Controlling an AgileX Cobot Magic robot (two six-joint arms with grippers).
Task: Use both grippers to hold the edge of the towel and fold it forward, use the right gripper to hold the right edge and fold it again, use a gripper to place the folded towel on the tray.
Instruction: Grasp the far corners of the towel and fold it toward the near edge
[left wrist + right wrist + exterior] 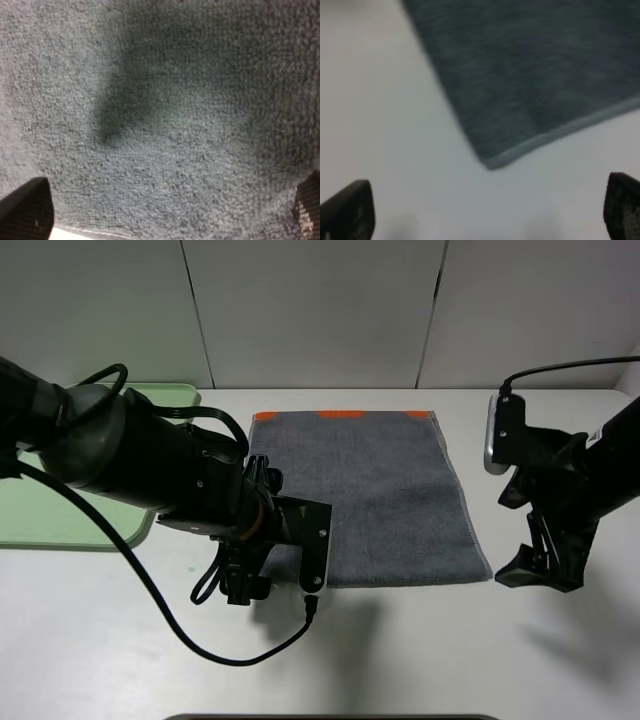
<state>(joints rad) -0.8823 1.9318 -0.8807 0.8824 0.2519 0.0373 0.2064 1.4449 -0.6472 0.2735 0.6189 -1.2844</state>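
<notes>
On the near part of the desk, the first fold is in hand but not yet begun: both arms are lining up on the near hem of the towel. The left arm hangs over the towel's corner at 7 o'clock with its jaws released and wide. In its wrist view the fingertips straddle grey terry, with a sliver of desk just past the hem. The right arm hangs at 4 o'clock, jaws likewise released and grasping nothing. It is over bare desk just beside the near right corner, not over cloth.

As I judge it, the right arm must next shift toward 9 o'clock onto that corner. Both arms then lower, pinch the hem and carry it evenly toward 12 o'clock.

The towel lies flat at centre, grey face up, with orange patches along the far hem. The green tray waits at 9 o'clock, partly hidden behind the left arm. The desk is plain, matt and white. Pale wall panels with dark seams close the room behind.
</notes>
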